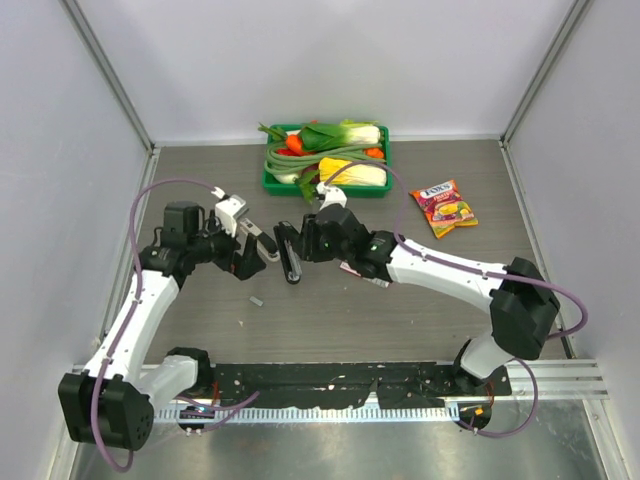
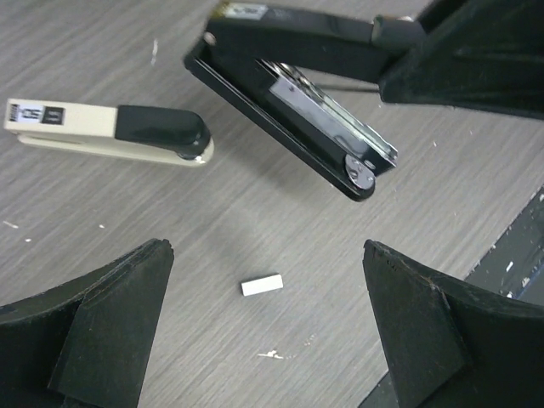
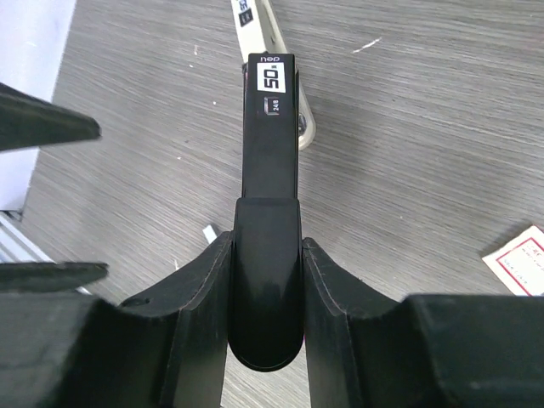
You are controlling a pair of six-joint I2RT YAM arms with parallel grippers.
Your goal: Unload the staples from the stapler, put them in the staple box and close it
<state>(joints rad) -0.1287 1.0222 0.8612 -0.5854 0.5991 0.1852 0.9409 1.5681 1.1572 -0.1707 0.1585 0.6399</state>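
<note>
1. White stapler (image 2: pixel 102 132): it lies closed and flat on the table (image 1: pixel 400 320), between the two arms. Its long axis runs across the left wrist view, with the dark cap end pointing in towards the middle of that view.
2. Left gripper (image 2: pixel 265 255): the jaws stand wide apart and hold nothing. The white stapler sits off to the left edge of this gripper's view, outside the span of the fingers and near them. This is the nearer arm, and the only one with a free gripper.
3. Staples (image 2: pixel 261 286): one short grey strip lies loose on the table, almost directly under the gap of the left gripper and touching neither finger.
4. Right gripper (image 3: pixel 266 242): it is clamped on the rounded end of the black stapler (image 3: pixel 270 127), with a finger pressed flat on each side. The black stapler is hinged open, its silver rail showing in the left wrist view. The white stapler is partly hidden beyond its far end.
5. Arm poses: the left arm reaches forward and inward, elbow raised, wrist tipped down at the table. The right arm stretches low and diagonally across towards the left.
6. Judgement: to take the white stapler, the left gripper must shift sideways and set its jaws across that long axis.
</note>
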